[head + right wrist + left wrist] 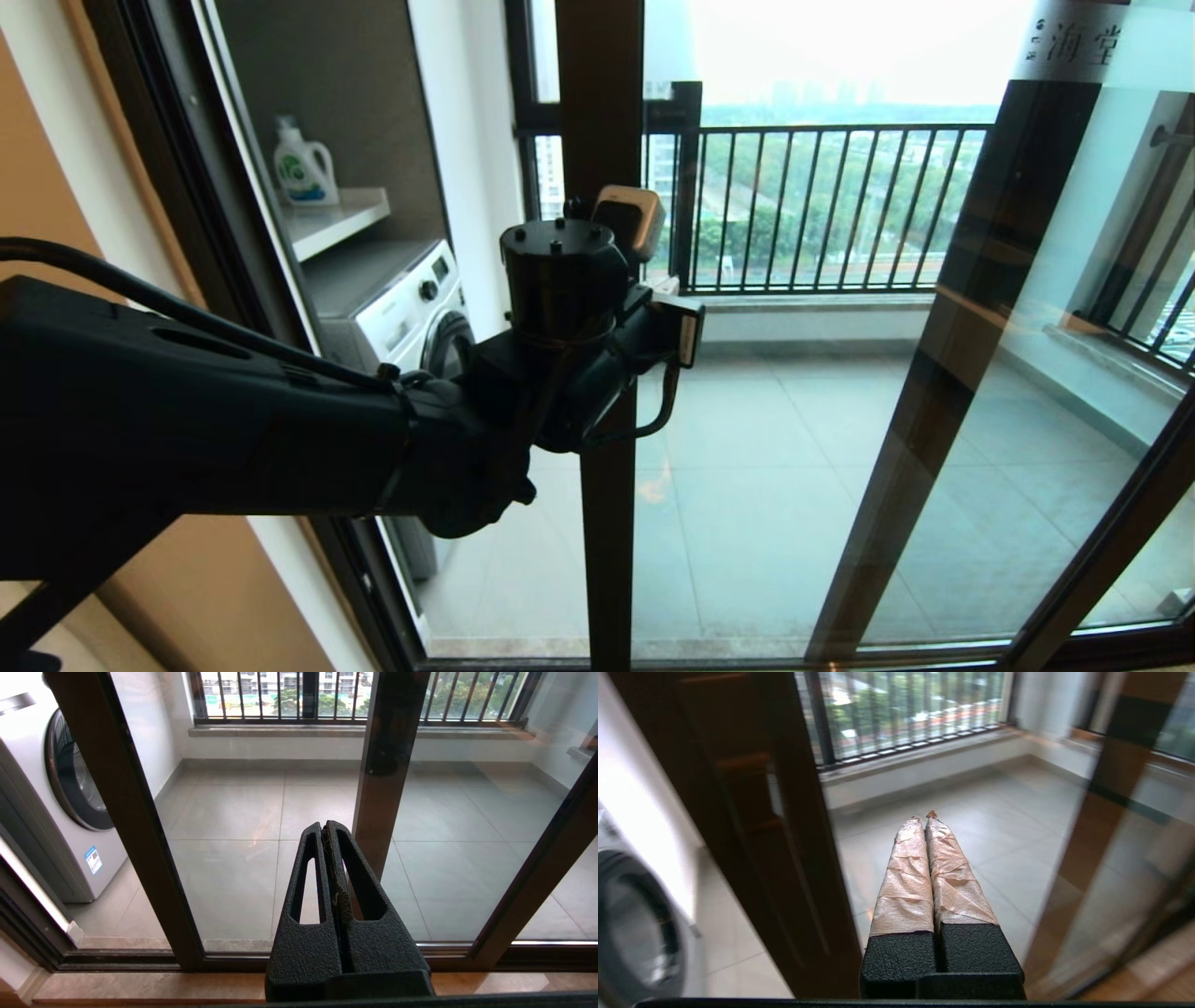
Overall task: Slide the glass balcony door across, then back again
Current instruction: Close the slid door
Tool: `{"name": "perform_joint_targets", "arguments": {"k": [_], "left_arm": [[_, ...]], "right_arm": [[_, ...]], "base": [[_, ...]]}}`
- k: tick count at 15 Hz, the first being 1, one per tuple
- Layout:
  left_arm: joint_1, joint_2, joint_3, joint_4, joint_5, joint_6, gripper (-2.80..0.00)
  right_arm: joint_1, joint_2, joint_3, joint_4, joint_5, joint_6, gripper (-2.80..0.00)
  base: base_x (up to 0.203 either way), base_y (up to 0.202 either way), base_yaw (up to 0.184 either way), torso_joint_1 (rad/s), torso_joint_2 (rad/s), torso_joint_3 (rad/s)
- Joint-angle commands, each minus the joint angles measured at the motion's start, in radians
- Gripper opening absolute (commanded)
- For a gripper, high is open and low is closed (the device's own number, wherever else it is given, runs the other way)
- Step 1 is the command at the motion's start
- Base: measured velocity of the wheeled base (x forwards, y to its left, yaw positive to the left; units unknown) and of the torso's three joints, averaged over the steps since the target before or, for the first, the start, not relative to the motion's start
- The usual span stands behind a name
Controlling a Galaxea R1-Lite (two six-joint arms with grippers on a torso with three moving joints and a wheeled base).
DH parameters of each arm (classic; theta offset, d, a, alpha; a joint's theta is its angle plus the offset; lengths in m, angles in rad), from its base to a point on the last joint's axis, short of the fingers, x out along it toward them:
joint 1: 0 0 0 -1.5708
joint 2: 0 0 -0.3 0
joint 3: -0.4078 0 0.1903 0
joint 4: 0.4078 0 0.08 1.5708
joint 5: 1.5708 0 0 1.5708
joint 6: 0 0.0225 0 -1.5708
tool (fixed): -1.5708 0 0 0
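Observation:
The glass balcony door [766, 448] is a tall clear pane with a dark brown upright stile [607, 541]. A frosted strip with Chinese characters [1074, 42] shows at the top right. My left arm [569, 308] reaches across in front of the stile at mid height and hides the bar handle there. In the left wrist view the stile [794, 858] stands close beside my left gripper [924, 817]. Its taped fingers [906, 877] are shut on nothing and point at the glass. My right gripper [324, 828], out of the head view, is shut and empty low before the pane [233, 877].
Beyond the glass are a white washing machine [411, 299], a detergent bottle [303, 168] on a shelf, the tiled balcony floor and a black railing [822, 205]. A second dark stile [962, 355] slants at the right. A stone sill [140, 984] runs below the track.

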Motion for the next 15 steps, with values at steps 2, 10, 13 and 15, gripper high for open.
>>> {"name": "perform_joint_targets", "arguments": {"k": [2, 10, 13, 15], "left_arm": [[-0.013, 0.083, -0.086, -0.005, 0.067, 0.029, -2.8], [-0.004, 0.169, -0.144, -0.045, 0.163, 0.087, -2.8], [0.013, 0.171, -0.18, -0.043, 0.195, 0.096, -2.8], [0.023, 0.177, -0.198, -0.036, 0.203, 0.096, -2.8]], "right_arm": [[0.0, 0.002, 0.009, -0.001, 0.001, -0.001, -2.8], [0.0, 0.002, 0.009, -0.001, 0.001, -0.001, -2.8], [0.0, 0.002, 0.009, -0.001, 0.001, -0.001, -2.8], [0.0, 0.002, 0.009, -0.001, 0.001, -0.001, -2.8]], "base": [[0.0, 0.0, 0.0, 0.0, 0.0, 0.0], [0.0, 0.0, 0.0, 0.0, 0.0, 0.0], [0.0, 0.0, 0.0, 0.0, 0.0, 0.0], [0.0, 0.0, 0.0, 0.0, 0.0, 0.0]]}}
